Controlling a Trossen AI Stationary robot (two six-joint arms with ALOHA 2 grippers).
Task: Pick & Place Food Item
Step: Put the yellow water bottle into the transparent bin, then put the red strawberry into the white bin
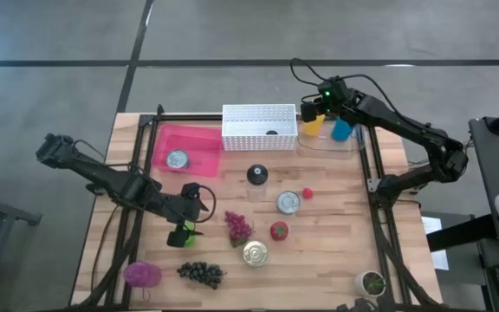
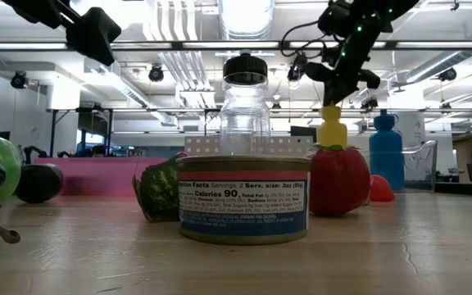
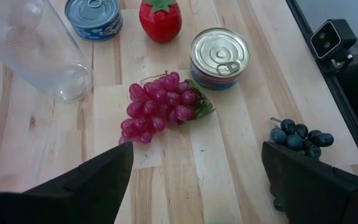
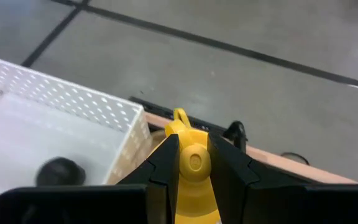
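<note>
My right gripper [image 1: 312, 111] is at the table's far right, shut on a yellow bottle [image 1: 312, 127] at the left end of a clear bin [image 1: 350, 146]. A blue bottle [image 1: 342, 130] stands in that bin. My left gripper [image 1: 187, 222] hangs open over the near left part of the table, above a green item [image 1: 180, 237]. Past its fingers in the left wrist view lie red grapes [image 3: 160, 109]. A red strawberry [image 1: 279, 230], dark grapes [image 1: 201, 274] and cans [image 1: 255, 253] lie loose on the wood. My right gripper pinches the yellow bottle's cap [image 4: 194, 160] between its two fingers [image 4: 166, 163], one on each side. The fingers slant down at it from the table's right. The bottle hangs upright below them [image 2: 332, 129]; the strawberry hides its bottom in the low view.
A white perforated basket [image 1: 260, 126] with a dark item [image 4: 58, 171] in it stands at the far middle. Left of it is a pink tray [image 1: 197, 139] holding a can [image 1: 178, 159]. A clear jar with a black lid [image 1: 256, 176] and a purple item [image 1: 142, 275] also stand on the table.
</note>
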